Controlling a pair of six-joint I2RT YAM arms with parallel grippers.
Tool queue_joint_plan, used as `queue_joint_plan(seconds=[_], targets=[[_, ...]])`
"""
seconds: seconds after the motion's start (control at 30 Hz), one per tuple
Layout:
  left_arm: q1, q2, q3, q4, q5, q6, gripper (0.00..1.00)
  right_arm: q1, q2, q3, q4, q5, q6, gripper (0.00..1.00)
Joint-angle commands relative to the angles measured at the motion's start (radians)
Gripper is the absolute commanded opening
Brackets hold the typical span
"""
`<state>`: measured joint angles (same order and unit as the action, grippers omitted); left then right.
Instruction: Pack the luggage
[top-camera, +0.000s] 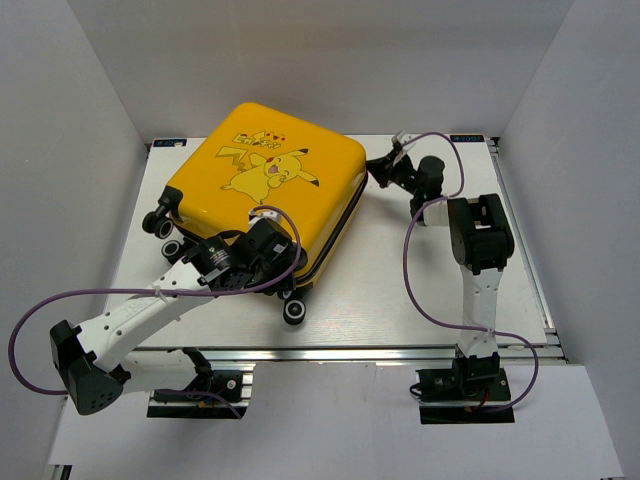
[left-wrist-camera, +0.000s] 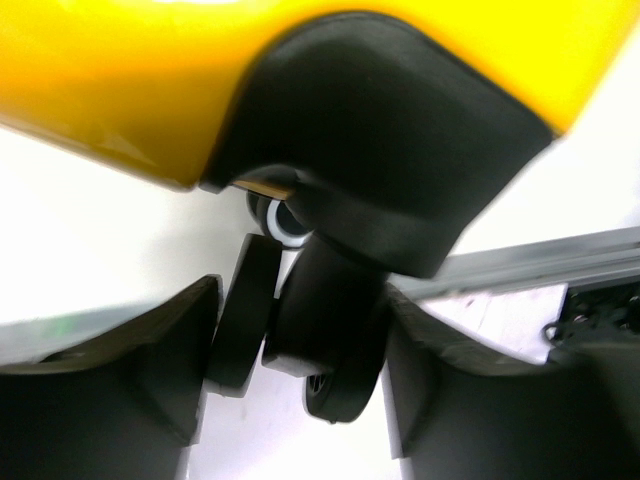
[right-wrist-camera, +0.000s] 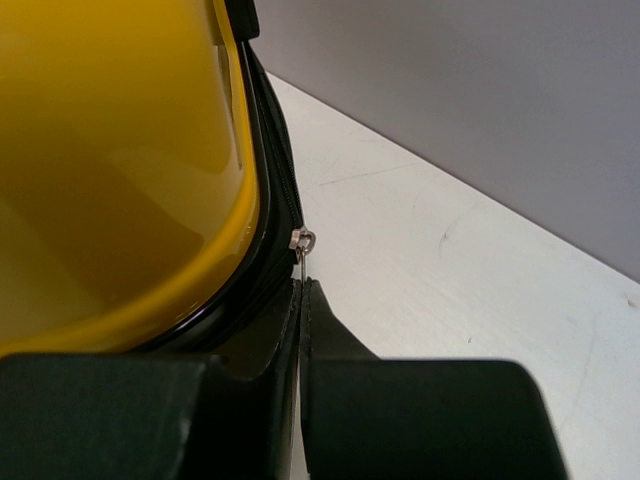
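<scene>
The luggage (top-camera: 265, 190), a yellow hard-shell case with a Pikachu cartoon, lies flat and closed on the white table, turned at an angle. My left gripper (left-wrist-camera: 300, 330) is at its near right corner, with both fingers opening around a black twin wheel (left-wrist-camera: 340, 350) under the dark wheel housing (left-wrist-camera: 400, 150). At the far right corner my right gripper (right-wrist-camera: 301, 285) is shut on the small metal zipper pull (right-wrist-camera: 303, 242), which hangs from the black zipper band beside the yellow shell (right-wrist-camera: 120, 150). In the top view the right gripper (top-camera: 375, 172) touches the case's right edge.
The white table (top-camera: 420, 290) is boxed in by grey walls on three sides, with a metal rail (top-camera: 350, 353) along its near edge. More black wheels (top-camera: 160, 222) stick out at the case's left corner. Purple cables loop off both arms.
</scene>
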<state>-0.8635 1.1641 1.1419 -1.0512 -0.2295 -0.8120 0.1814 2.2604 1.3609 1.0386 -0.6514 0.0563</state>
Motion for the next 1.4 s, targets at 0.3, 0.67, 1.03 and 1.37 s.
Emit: queue_joint_plan(seconds=[0.3, 0.67, 1.03, 1.37], targets=[[0.017, 0.066, 0.390, -0.362, -0.378, -0.191, 0.98, 0.087, -0.625, -0.850, 0.310, 0.182, -0.142, 0.00], [0.319, 0.319, 0.518, -0.350, -0.533, -0.286, 0.98, 0.136, -0.814, -0.985, 0.152, 0.420, -0.150, 0.00], [0.860, 0.325, 0.481, -0.210, -0.352, -0.243, 0.98, 0.135, -0.835, -0.961, 0.089, 0.440, -0.141, 0.00], [0.988, 0.387, 0.334, 0.109, -0.058, -0.259, 0.98, 0.138, -0.837, -0.934, 0.034, 0.406, -0.133, 0.00]])
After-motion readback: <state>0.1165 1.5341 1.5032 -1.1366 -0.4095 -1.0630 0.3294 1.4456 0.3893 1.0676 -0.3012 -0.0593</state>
